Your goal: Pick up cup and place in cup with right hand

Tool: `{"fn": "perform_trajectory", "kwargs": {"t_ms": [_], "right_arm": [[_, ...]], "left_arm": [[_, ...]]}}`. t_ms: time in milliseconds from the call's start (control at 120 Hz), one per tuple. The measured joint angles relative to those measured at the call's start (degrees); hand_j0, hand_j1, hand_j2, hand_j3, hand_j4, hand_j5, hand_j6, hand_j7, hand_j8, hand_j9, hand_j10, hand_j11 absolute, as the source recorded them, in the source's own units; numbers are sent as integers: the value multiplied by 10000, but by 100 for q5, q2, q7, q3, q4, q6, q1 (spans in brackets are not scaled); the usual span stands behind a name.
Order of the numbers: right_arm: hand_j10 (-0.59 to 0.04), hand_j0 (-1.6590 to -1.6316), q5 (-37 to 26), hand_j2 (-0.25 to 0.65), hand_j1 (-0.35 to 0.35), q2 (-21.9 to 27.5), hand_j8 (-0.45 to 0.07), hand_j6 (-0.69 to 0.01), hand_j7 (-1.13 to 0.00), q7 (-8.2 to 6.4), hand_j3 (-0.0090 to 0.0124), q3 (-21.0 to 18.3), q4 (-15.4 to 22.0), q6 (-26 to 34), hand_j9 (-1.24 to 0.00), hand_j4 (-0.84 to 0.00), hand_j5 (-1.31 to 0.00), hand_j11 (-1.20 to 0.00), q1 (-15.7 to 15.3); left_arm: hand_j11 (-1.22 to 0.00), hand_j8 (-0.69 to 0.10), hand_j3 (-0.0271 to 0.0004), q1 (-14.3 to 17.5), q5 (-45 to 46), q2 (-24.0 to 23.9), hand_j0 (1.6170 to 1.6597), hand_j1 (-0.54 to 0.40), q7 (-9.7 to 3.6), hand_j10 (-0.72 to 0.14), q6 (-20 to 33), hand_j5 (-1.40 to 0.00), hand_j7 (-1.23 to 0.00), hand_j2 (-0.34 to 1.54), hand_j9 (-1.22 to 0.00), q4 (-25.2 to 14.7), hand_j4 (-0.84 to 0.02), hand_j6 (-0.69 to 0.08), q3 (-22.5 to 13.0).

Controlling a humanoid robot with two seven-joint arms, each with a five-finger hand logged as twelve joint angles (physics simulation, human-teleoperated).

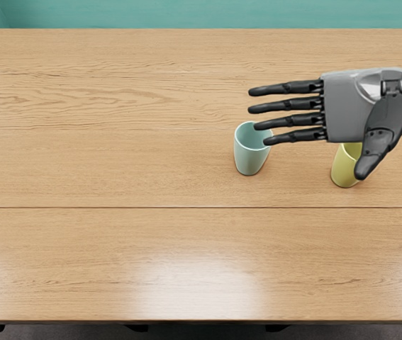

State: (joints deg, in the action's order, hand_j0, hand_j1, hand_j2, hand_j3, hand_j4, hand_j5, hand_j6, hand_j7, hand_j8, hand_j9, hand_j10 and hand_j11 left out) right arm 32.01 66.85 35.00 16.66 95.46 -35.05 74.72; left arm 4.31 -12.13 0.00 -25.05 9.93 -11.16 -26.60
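To the right of the pale blue cup (248,159), a yellow cup (342,168) stands upright on the worktop (115,248), partly hidden by the right hand (349,108). The blue cup is upright too, mouth up, so either one could receive the other; the task does not say which is to be lifted. They stand apart, which leaves room for fingers to get round one without knocking its neighbour.

The hand is wide open and holds nothing: its four fingers reach out nearly straight towards the blue cup, the lower ones crossing its rim in the view, while the thumb (379,138) hangs away from them, across the yellow cup. That spread looks meant to let a cup pass between thumb and fingers. Whether anything touches cannot be told from this angle. The job seems at the approach, with neither cup nested; lowering carelessly could tip the blue cup.
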Motion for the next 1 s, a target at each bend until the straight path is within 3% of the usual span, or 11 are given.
{"fn": "perform_trajectory", "kwargs": {"t_ms": [192,342,475,700,883,1000], "right_arm": [[-290,-16581,-80,-71,-3107,-32,-278,-264,-411,0,0,8,-42,0,-406,-275,-405,-407,30],[-293,-16581,-815,-67,-3110,-627,-283,-271,-410,0,0,-79,-661,1,-406,-281,-405,-406,474],[-299,-16581,-1585,-69,-3113,-1417,-293,-285,-407,0,0,-893,-1312,13,-404,-292,-403,-404,1440],[-311,-16581,-2777,-68,-3115,-2496,-310,-308,-406,0,0,-2084,-2441,951,-405,-310,-405,-405,2188],[-318,-16581,-2962,-68,-3114,-3364,-320,-321,-407,0,0,-3334,-2576,2109,-407,-320,-407,-407,2927],[-320,-16581,-3242,-66,-3116,-3708,-323,-326,-406,0,0,-3725,-2295,2775,-406,-322,-407,-406,3115]], "left_arm": [[0,-6,-1,0,0,0,16581,3491,0,-4,0,-1,-1,3,0,0,-5,-6,-1],[0,-3,-1,0,0,0,16581,3491,0,-2,0,-1,0,2,0,-1,-2,-3,4],[0,-5,-1,8,-1,0,16581,3491,0,-4,0,-1,-1,2,0,0,-4,-5,6],[0,-4,0,9,0,0,16581,3491,0,-3,0,-1,0,2,0,-7,-3,-5,1],[0,-4,0,9,0,0,16581,3491,0,-3,0,-1,0,2,0,-16,-3,-5,-2],[0,-5,0,9,1,0,16581,3491,0,-4,0,-1,0,2,0,-17,-4,-5,-1]]}}
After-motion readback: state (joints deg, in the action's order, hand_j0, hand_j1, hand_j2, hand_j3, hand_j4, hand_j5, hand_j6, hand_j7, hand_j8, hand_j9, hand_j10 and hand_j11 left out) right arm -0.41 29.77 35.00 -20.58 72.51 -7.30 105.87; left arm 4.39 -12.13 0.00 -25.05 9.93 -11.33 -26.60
